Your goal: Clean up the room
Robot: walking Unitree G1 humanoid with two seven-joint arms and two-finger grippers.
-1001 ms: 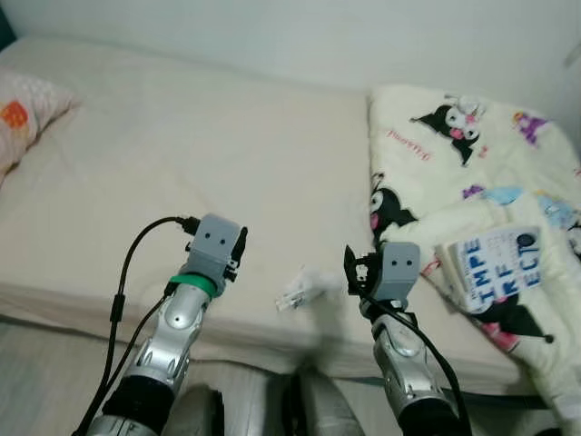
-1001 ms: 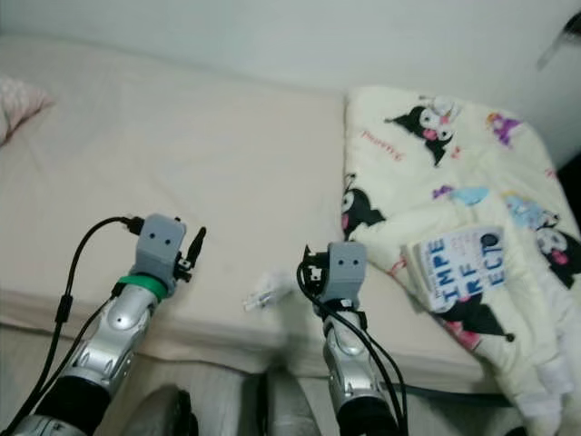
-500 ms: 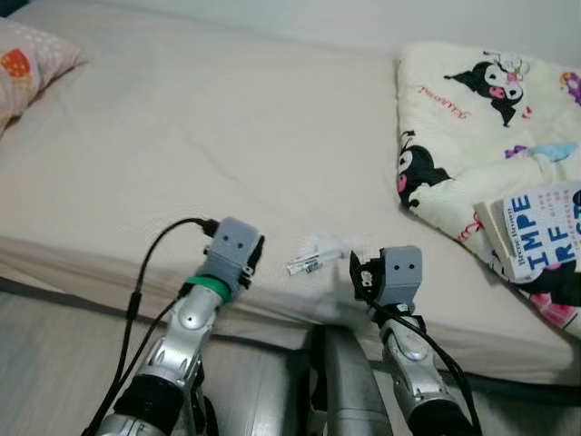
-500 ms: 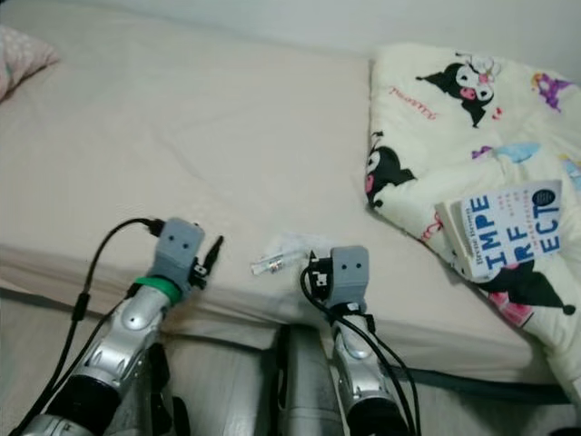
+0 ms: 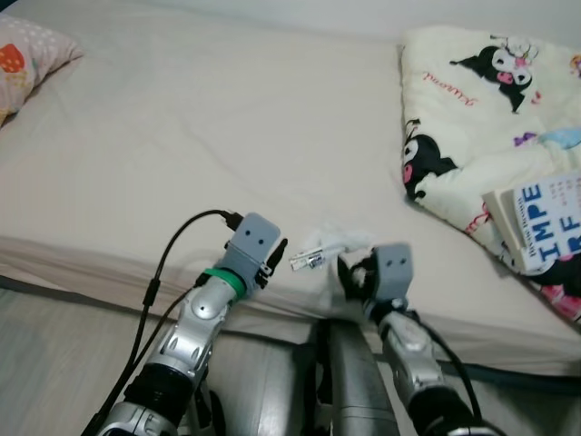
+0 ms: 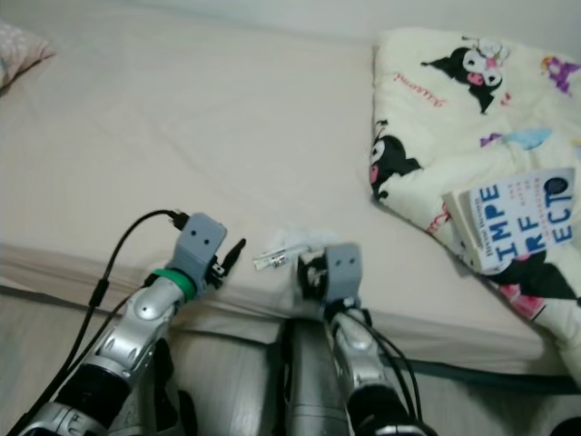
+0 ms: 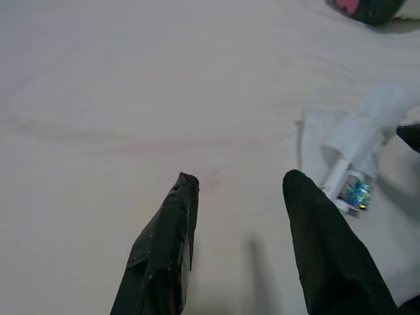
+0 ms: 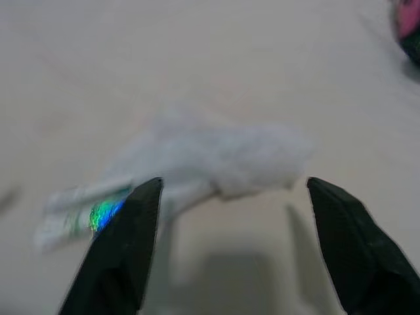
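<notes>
Right wrist view: wrapper (image 8: 216, 161) on bed (image 5: 182, 136) at 12 o'clock of right gripper (image 8: 226, 252), jaws wide, nothing grasped. Left gripper (image 7: 239, 246) likewise released. Pickup pending; book (image 5: 545, 227) at 2 o'clock.

The bed sheet (image 5: 227, 118) is plain cream. On it, the crumpled wrapper (image 5: 329, 247) looks white with what seems an iridescent blue-green label (blurred up close). Right of the wrapper, the blanket (image 5: 472, 100) is pale yellow with black-and-pink cartoon characters; the book (image 5: 545, 222) bears blue letters.
</notes>
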